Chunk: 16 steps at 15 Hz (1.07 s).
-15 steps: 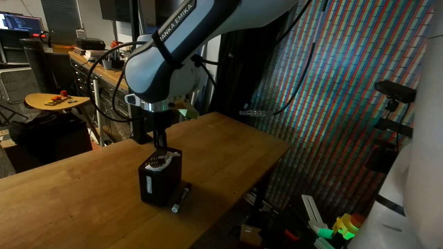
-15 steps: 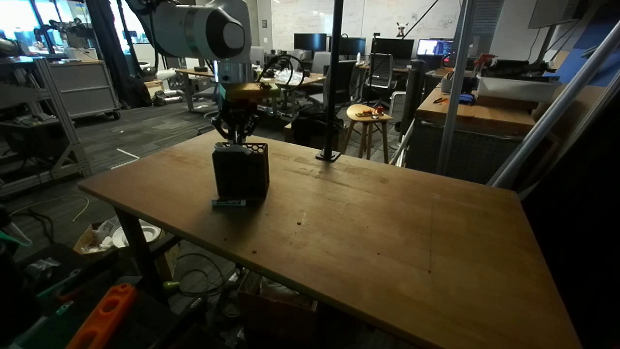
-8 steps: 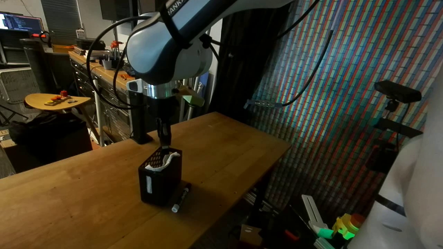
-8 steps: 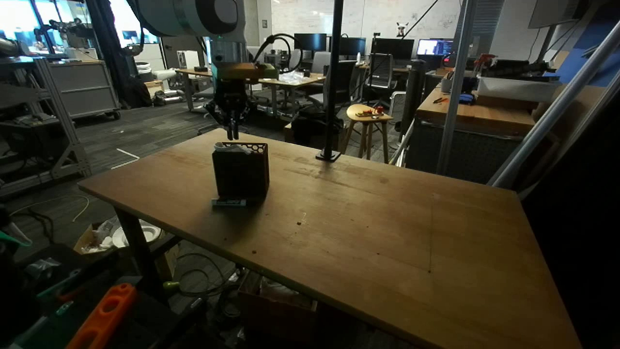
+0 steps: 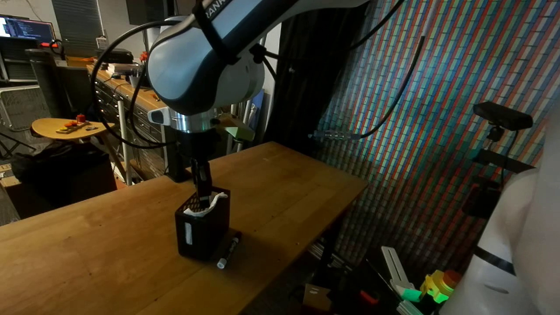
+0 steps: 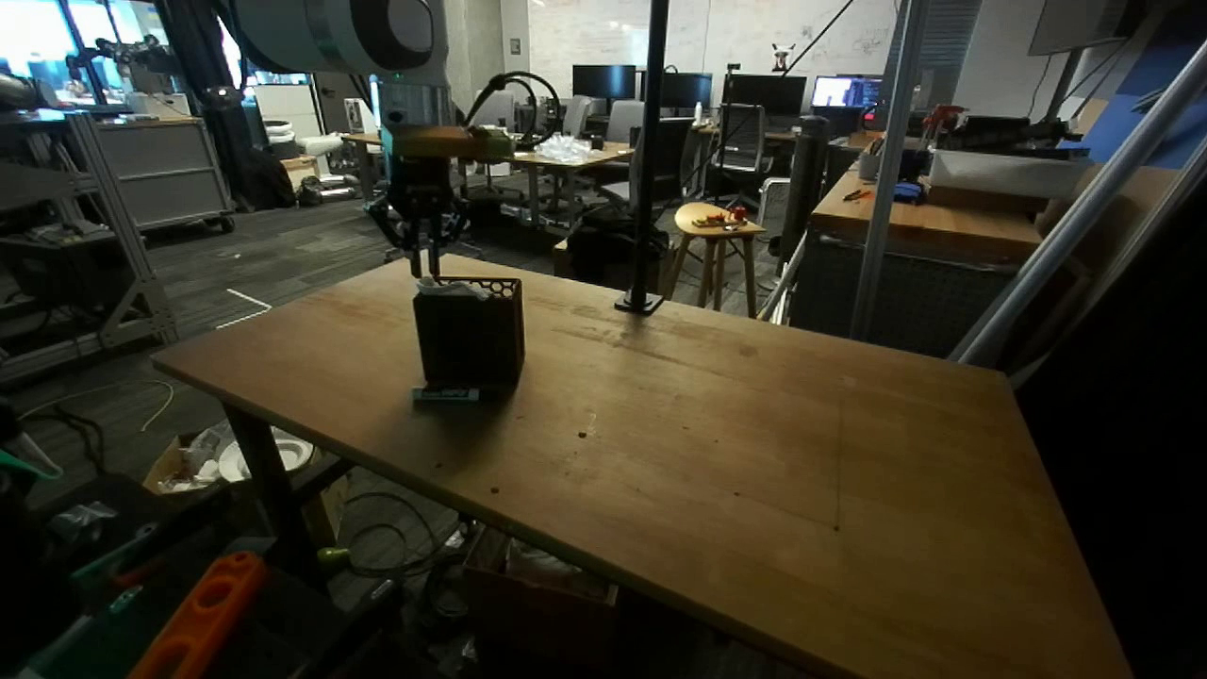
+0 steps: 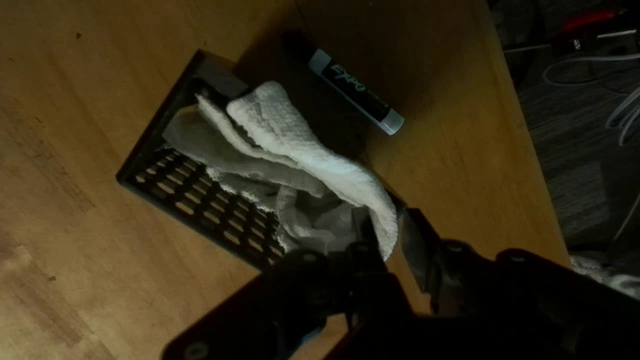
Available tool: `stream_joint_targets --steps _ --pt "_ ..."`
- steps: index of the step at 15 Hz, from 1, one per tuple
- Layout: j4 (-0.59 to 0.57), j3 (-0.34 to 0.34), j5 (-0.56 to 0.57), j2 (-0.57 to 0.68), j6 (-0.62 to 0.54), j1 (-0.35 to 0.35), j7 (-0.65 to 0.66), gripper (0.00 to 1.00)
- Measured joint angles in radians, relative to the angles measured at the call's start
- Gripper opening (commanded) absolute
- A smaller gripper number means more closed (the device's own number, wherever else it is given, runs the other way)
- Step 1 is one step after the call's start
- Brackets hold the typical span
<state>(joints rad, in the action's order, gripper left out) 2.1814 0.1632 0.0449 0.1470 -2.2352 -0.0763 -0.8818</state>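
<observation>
We now find the gripper (image 7: 386, 214) shifted to the 4 o'clock end of the black box (image 5: 203, 234) (wrist view), jaws narrowly parted, nothing visibly gripped. The white cloth (image 7: 327, 162) remains inside; the marker (image 7: 354, 90) lies just outside, 1 o'clock.

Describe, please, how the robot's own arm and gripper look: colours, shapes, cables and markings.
The arm has rounded, pale grey housings with black trim, a black strap, and pale lettering cut off at the picture's edge. A black cable loops beside it. Below a shiny metal collar, the gripper is black, with two slim fingers.
</observation>
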Motion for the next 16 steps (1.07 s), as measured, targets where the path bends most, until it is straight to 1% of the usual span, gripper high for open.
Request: stream_joint_targets --steps 4,6,9,16 --pt "0.002 0.004 -0.002 0.003 0.000 -0.004 -0.001 0.24" --pt "0.002 0.004 -0.006 0.007 -0.001 -0.004 -0.002 0.28" --pt "0.003 0.004 -0.016 0.011 -0.001 -0.004 -0.003 0.31" --pt "0.004 0.002 -0.032 0.023 -0.007 -0.001 -0.004 0.30"
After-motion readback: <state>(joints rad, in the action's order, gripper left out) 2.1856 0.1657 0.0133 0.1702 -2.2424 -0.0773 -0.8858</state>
